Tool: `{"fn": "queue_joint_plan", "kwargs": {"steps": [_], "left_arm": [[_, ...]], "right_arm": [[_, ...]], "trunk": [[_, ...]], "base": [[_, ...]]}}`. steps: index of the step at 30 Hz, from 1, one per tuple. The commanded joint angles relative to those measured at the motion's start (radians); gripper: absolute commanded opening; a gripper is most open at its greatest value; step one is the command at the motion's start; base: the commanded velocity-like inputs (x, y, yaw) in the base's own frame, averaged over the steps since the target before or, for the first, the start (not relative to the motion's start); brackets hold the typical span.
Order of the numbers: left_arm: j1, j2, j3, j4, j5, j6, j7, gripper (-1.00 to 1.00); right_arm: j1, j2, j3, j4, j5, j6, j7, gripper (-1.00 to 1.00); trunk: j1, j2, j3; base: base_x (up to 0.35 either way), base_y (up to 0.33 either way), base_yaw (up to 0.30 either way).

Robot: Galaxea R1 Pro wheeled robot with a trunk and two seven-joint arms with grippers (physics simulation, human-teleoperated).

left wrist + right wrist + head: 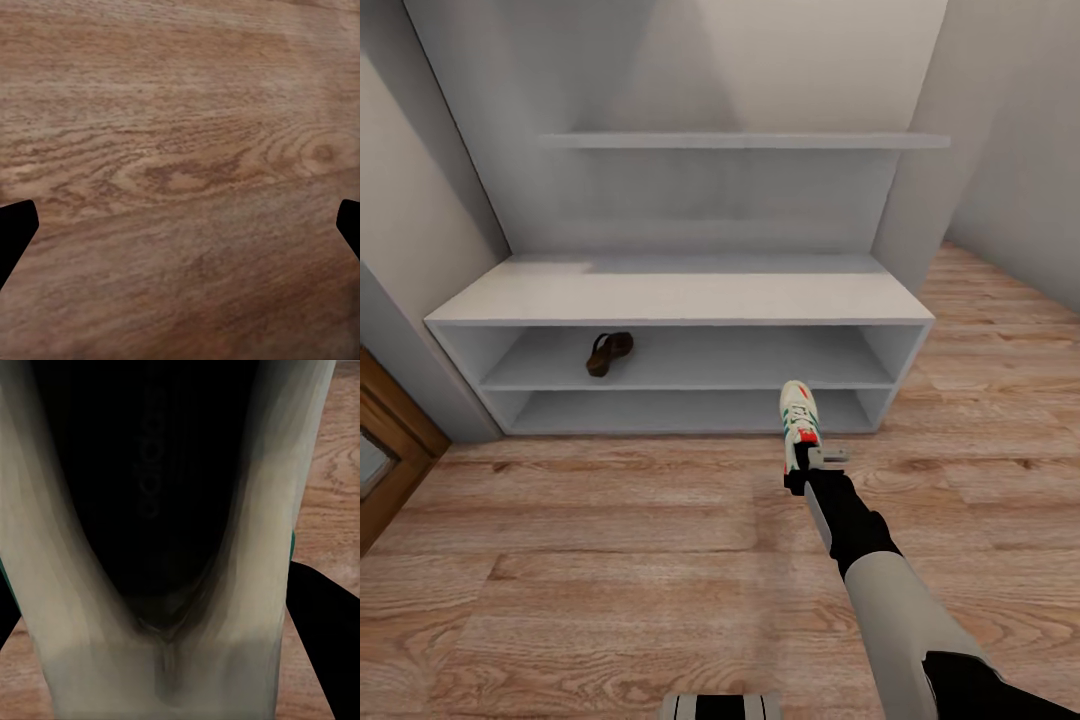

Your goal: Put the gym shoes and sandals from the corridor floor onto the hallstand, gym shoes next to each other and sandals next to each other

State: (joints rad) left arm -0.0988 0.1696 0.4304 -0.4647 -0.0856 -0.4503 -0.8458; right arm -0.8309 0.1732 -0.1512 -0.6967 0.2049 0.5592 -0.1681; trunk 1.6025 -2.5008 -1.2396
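One cream gym shoe [798, 420] with green stripes and a red tongue hangs just above the corridor floor [610, 540] in front of the hallstand [680, 300], toe toward the lower shelf. My right gripper [797, 470] is shut on its heel. The right wrist view looks straight into the shoe's dark opening [150, 495] and cream collar. A brown sandal [609, 353] lies on the hallstand's middle shelf, left of centre. My left gripper [180, 225] is open over bare wood flooring [180, 150], with only the dark tips [15, 229] at the picture's edges.
A wall shelf [745, 141] runs above the bench top. Grey walls close in on both sides, and a brown wooden door [385, 440] stands at the left. Open floor stretches between me and the rack, and to the right of it.
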Motion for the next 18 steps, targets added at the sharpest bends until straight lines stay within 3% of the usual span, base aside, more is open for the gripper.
{"fn": "queue_joint_plan", "kwargs": {"steps": [1, 7, 18], "left_arm": [[-0.001, -0.001, 0.008, 0.0, -0.009, -0.004, -0.006, 1.0], [-0.001, 0.001, 0.009, 0.0, -0.009, -0.002, -0.005, 1.0], [-0.001, -0.001, 0.008, 0.0, -0.01, -0.002, -0.005, 1.0]], "right_arm": [[0.0, 0.001, -0.004, -0.001, 0.01, 0.005, 0.002, -1.0], [0.0, 0.001, -0.005, -0.001, 0.01, 0.005, 0.003, -1.0], [0.0, 0.001, -0.007, -0.003, 0.012, 0.005, 0.002, -1.0]], "trunk": [[0.0, 0.0, -0.001], [0.0, 0.0, -0.001], [0.0, 0.0, -0.001]], "base": [[0.0, 0.0, 0.004], [0.031, 0.0, 0.001], [0.305, 0.0, 0.0]]}}
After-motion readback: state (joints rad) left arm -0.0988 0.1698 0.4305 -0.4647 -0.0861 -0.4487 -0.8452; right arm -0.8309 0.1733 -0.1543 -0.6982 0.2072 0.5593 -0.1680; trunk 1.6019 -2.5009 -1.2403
